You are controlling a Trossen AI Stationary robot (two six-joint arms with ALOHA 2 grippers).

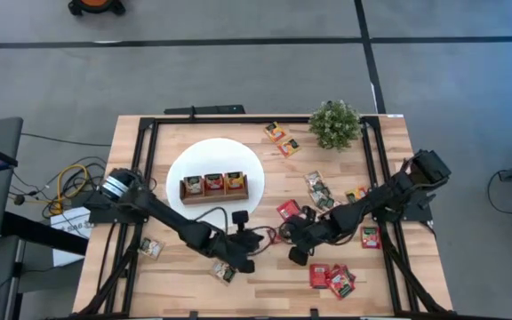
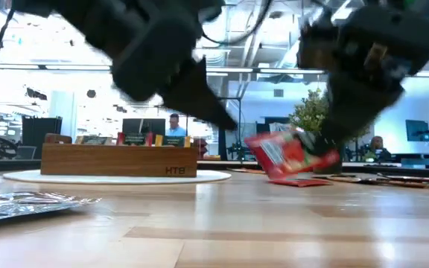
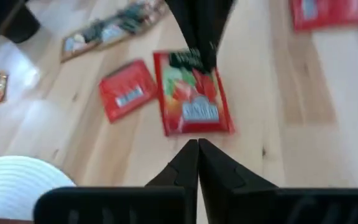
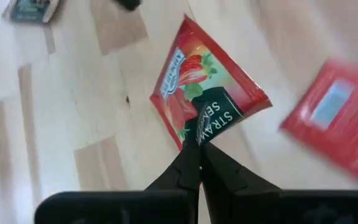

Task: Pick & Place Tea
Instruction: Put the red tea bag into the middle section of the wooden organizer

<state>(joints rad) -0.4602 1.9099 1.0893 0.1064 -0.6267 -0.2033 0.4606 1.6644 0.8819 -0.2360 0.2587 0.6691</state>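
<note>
My right gripper [image 4: 199, 148] is shut on a red strawberry tea sachet [image 4: 197, 84] near the table's middle front; the sachet also shows in the low view [image 2: 285, 152] and the left wrist view [image 3: 194, 93]. My left gripper [image 3: 197, 149] is shut and empty, just left of that sachet, its tips [image 2: 226, 119] pointing at it. Another red sachet [image 3: 126, 90] lies flat on the table beside it. The brown three-compartment tray [image 1: 222, 185] holds sachets and stands on the white disc [image 1: 185, 160]. My right gripper pinches the sachet's dark-labelled end [image 4: 211, 124] between its two shut fingers. The fingers slant down from the table's right side. The sachet hangs tilted a little above the table [image 2: 274, 160], its free end toward my left gripper.
More sachets lie scattered: near the far edge [image 1: 276, 132], right of middle [image 1: 319, 191], by the right rail [image 1: 371, 236], a red cluster at the front [image 1: 332, 277], and two at the front left [image 1: 152, 248], [image 1: 224, 271]. A potted plant [image 1: 334, 124] stands far right.
</note>
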